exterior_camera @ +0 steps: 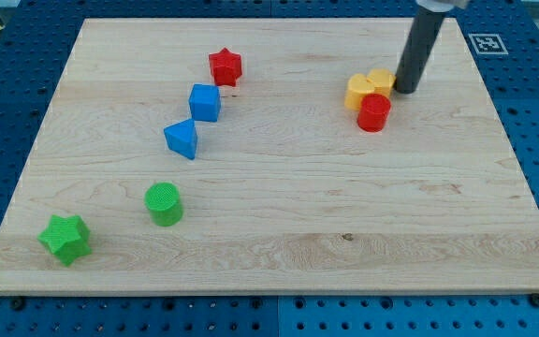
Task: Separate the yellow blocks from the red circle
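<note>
Yellow blocks [369,87] touch the red circle [374,112], my tip [405,90] just right.

my tip [405,90]: at the view's upper right | yellow block [381,80]: touching the tip on its left | second yellow block [359,92]: left of the first, pressed against it | red circle [374,112]: upright cylinder, below-left of the tip, touching both yellow blocks

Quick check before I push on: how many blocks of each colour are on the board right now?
Yellow: 2, one and another, touching the red circle; my tip is beside them on the view's right.
Red: 2, the circle and a star.
Blue: 2.
Green: 2.
Total: 8
</note>
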### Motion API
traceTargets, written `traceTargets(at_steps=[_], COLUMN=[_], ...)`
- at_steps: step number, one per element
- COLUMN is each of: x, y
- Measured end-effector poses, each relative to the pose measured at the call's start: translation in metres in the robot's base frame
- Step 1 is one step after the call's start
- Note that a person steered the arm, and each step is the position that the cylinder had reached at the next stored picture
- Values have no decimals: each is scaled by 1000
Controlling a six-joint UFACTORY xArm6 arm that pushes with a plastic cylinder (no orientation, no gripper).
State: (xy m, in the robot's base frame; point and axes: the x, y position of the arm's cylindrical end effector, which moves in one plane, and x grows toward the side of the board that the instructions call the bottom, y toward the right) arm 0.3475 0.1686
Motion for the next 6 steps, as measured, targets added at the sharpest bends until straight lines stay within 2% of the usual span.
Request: traceTargets(at_steps=[1, 3, 5, 6], x=[0, 33, 30, 5], y=[-16, 21, -13, -16])
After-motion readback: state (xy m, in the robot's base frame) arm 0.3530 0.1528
